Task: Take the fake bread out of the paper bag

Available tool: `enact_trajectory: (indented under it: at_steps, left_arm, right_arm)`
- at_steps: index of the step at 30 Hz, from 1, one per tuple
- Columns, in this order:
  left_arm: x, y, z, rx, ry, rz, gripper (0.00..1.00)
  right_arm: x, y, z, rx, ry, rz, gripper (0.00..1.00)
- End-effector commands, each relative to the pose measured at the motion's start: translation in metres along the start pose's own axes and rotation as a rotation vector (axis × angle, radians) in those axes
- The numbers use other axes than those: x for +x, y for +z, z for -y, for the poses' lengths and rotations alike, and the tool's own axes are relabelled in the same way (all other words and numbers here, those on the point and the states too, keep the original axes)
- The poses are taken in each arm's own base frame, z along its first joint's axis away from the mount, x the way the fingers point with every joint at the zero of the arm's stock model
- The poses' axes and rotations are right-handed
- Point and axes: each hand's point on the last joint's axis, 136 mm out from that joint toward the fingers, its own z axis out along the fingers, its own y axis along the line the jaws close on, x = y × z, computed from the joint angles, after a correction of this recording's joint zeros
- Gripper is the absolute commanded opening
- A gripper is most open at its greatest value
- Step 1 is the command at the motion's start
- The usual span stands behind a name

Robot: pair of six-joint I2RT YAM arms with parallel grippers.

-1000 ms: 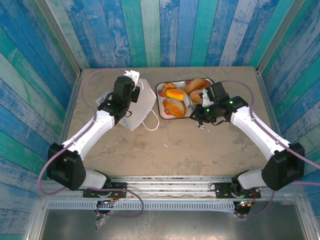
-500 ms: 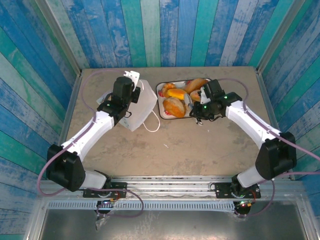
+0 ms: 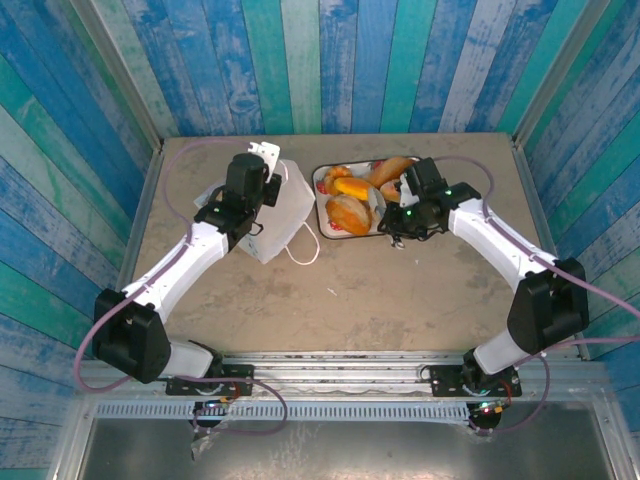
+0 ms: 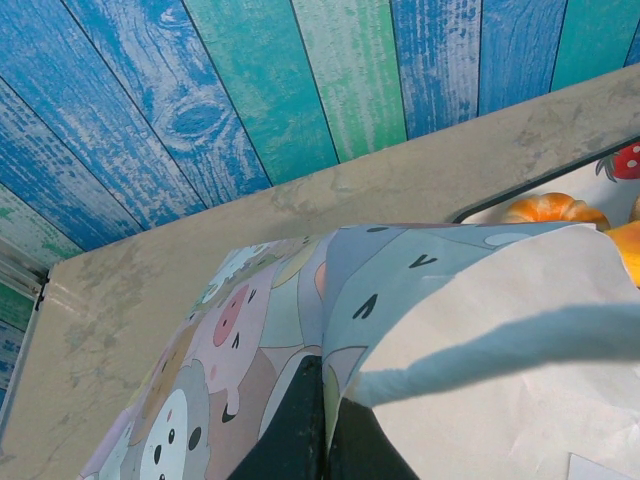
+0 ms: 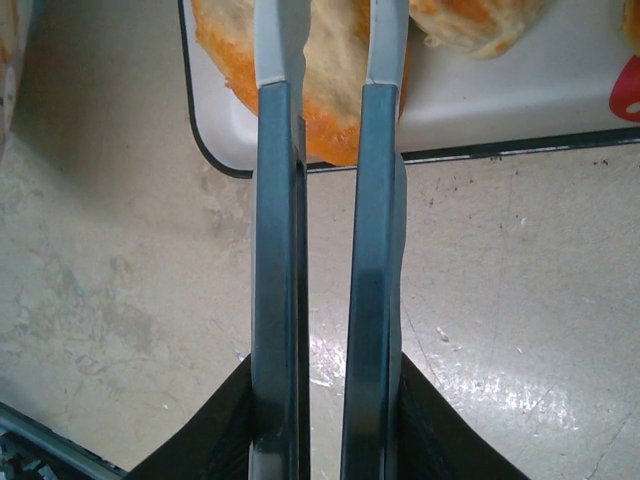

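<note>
The paper bag (image 3: 288, 212) lies tilted on the table's left half, white on one face (image 4: 490, 340) and printed with cartoon animals on the other. My left gripper (image 3: 261, 168) is shut on the bag's upper edge (image 4: 328, 405), next to a white cord handle (image 4: 520, 345). What is inside the bag is hidden. Several pieces of fake bread (image 3: 350, 212) lie in the tray (image 3: 321, 178). My right gripper (image 3: 388, 212) reaches over the tray's near edge, its jaws a narrow gap apart and empty, tips (image 5: 333, 30) just above an orange roll (image 5: 335, 110).
The strawberry-print tray (image 5: 560, 90) sits at the back centre with its black rim. Blue and green plank walls close in the table on three sides. Bare beige tabletop (image 3: 370, 300) stretches between the arms and the near rail.
My right arm has swung left and back toward the tray, and its jaws have parted slightly. The left arm and the bag have stayed still.
</note>
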Motion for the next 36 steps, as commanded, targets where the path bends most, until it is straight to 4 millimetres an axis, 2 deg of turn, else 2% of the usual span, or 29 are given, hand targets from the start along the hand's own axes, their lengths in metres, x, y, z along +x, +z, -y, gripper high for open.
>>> enact_trajectory:
  at_steps: [1,7,27,36]
  left_arm:
    - [-0.016,-0.016,-0.004,0.008,-0.03,0.053,0.0]
    - [-0.021,-0.019,-0.004,0.016,-0.037,0.07,0.0]
    - [-0.03,-0.019,0.0,0.043,-0.051,0.091,0.0]
    - [-0.032,-0.021,0.0,0.048,-0.053,0.098,0.0]
  right_arm:
    - [-0.018,-0.021,-0.014,-0.032,-0.028,0.073,0.33]
    - [-0.024,-0.029,-0.015,-0.021,-0.035,0.097,0.37]
    - [-0.039,-0.038,-0.019,0.002,-0.077,0.121,0.42]
    - [-0.035,-0.049,-0.01,0.044,-0.106,0.13,0.43]
